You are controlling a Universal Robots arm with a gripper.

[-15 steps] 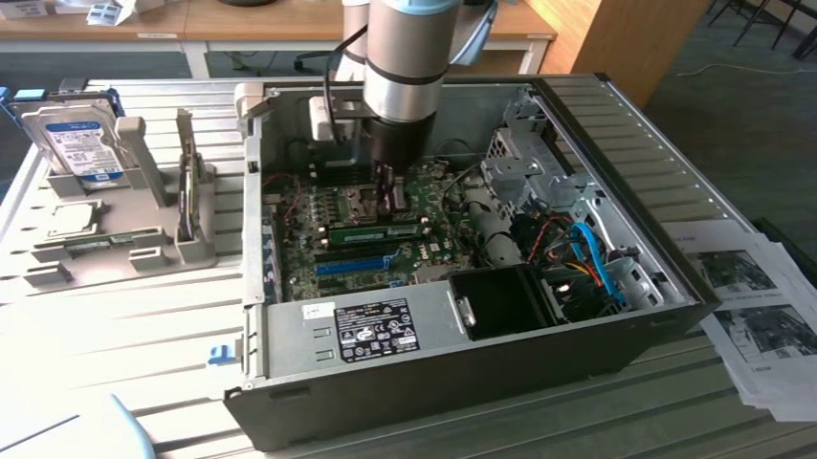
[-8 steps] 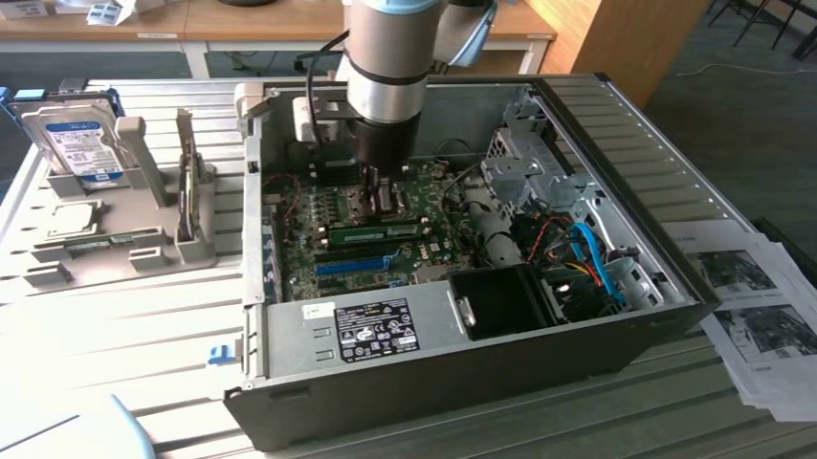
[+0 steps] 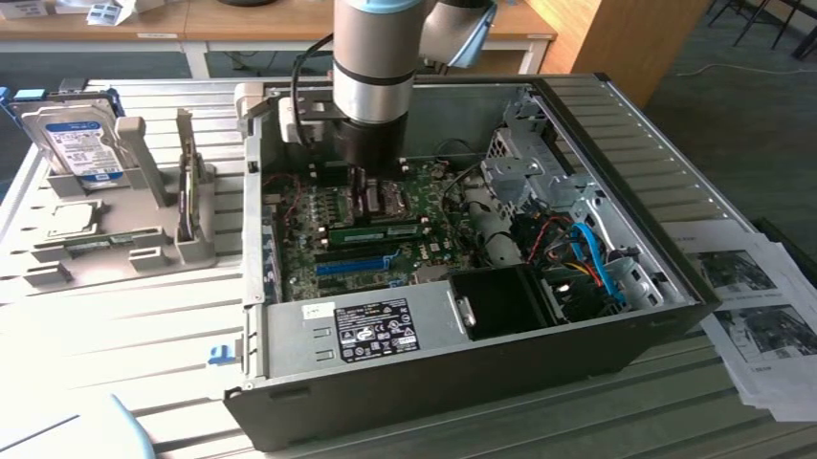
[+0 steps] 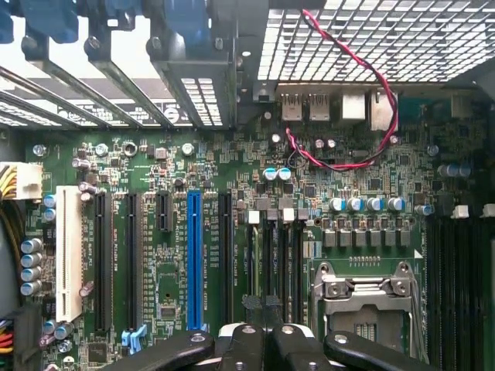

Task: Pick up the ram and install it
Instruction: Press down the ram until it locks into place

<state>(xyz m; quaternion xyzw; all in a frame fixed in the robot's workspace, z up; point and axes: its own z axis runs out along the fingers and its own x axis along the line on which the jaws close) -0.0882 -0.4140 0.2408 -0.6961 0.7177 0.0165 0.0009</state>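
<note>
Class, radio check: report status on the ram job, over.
Fingers shut, nothing seen held, above motherboard. Ram down on board near blue slot. Red-black wire by rear ports, apart from fingers.

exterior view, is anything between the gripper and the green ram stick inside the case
Nothing visible does. The shut gripper hangs just above the ram over the motherboard, with no cable or part between them. The blue cables lie off toward the exterior view's right. Whether the gripper touches the ram cannot be told.

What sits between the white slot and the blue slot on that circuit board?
Two long black slots and a shorter one, seen in the wrist view.
</note>
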